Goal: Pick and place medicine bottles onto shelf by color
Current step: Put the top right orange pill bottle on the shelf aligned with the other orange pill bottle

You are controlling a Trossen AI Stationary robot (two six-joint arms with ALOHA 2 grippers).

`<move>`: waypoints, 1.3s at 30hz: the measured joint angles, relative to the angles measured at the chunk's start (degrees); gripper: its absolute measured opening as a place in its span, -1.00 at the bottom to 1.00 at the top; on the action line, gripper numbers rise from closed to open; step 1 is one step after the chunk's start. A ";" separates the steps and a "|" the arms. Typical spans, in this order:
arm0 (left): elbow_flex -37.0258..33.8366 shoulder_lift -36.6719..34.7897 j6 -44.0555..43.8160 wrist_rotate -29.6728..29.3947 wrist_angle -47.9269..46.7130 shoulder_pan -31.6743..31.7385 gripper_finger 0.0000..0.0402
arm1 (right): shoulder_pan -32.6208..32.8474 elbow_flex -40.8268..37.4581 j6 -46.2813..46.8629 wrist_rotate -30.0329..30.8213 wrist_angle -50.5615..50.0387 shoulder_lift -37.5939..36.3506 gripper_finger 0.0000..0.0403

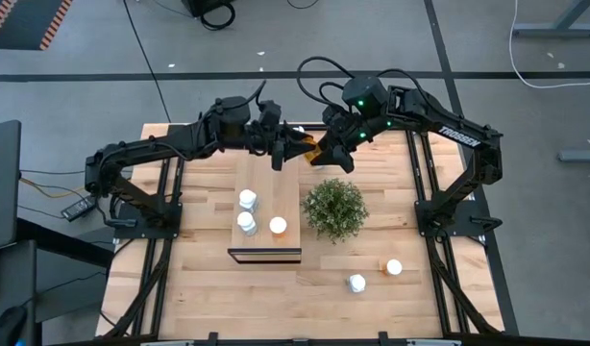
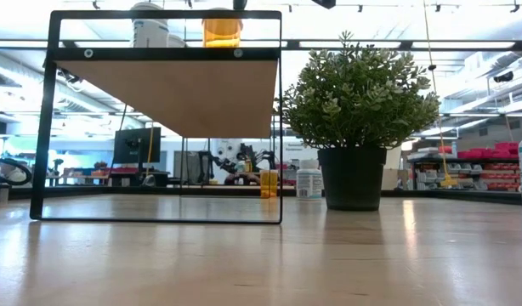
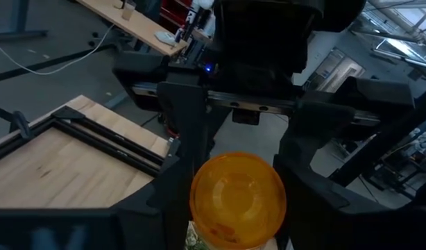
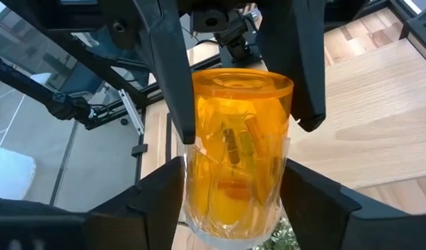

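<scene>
An orange bottle (image 4: 237, 149) is held in mid-air above the far middle of the table (image 1: 208, 288), just beyond the far end of the shelf (image 1: 266, 207), where the two grippers meet. In both wrist views dark fingers are seen on each side of the bottle from both ends, so a hand-over is judged to be under way. The left gripper (image 1: 287, 154) appears closed around the bottle; the right gripper (image 1: 326, 152) also brackets it, though whether its jaws are pressing or already loosening cannot be told.

The chief risk is judged to be a drop: if one grip is released before the other is firm, the bottle would fall onto the table's far edge or off it. A smooth round body could also be twisted or squeezed out if both arms pull at once. The plant (image 1: 335, 209), just beside the meeting point, could be brushed by the right arm.

On the shelf, two white bottles (image 1: 247, 211) stand to the left and one orange bottle with a white cap (image 1: 278, 227) to the right. Two more bottles (image 1: 376, 275) wait near the right front of the table.

"TROSSEN" is read on the right arm in the high view. A label on the held bottle is glimpsed, but its print cannot be read.
</scene>
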 joint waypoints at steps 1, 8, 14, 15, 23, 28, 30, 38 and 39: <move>0.00 0.00 0.00 -0.03 0.02 0.01 -0.09 | 0.00 0.00 0.00 0.00 0.00 0.00 0.17; 0.00 0.00 0.01 0.09 0.19 0.08 0.01 | -1.07 0.00 0.44 -0.46 -0.28 -0.16 0.37; 0.00 0.00 -2.26 0.59 2.18 0.66 -0.06 | -3.62 0.00 0.38 -3.07 -0.21 -2.22 0.54; 0.00 0.00 -3.51 0.61 2.85 1.01 -0.08 | -3.98 0.00 0.31 -3.14 -0.23 -2.72 0.55; 0.00 -0.02 -14.88 1.91 10.21 4.30 0.01 | -5.69 0.00 -1.91 -2.26 -0.08 -7.77 0.57; 0.00 -0.02 -19.96 1.94 15.64 5.54 -0.02 | -5.14 0.00 -6.88 6.18 5.31 -11.12 0.57; 0.00 -0.02 -22.09 0.72 17.91 5.97 -0.06 | -3.73 0.00 -10.48 11.15 8.72 -11.89 0.57; 0.02 -0.02 -26.41 -6.58 28.01 7.41 0.00 | 2.63 0.00 -25.81 25.80 20.26 -10.61 0.57; 0.02 -0.02 -26.43 -7.41 28.71 7.44 0.02 | 3.16 0.00 -27.10 26.84 21.23 -10.10 0.57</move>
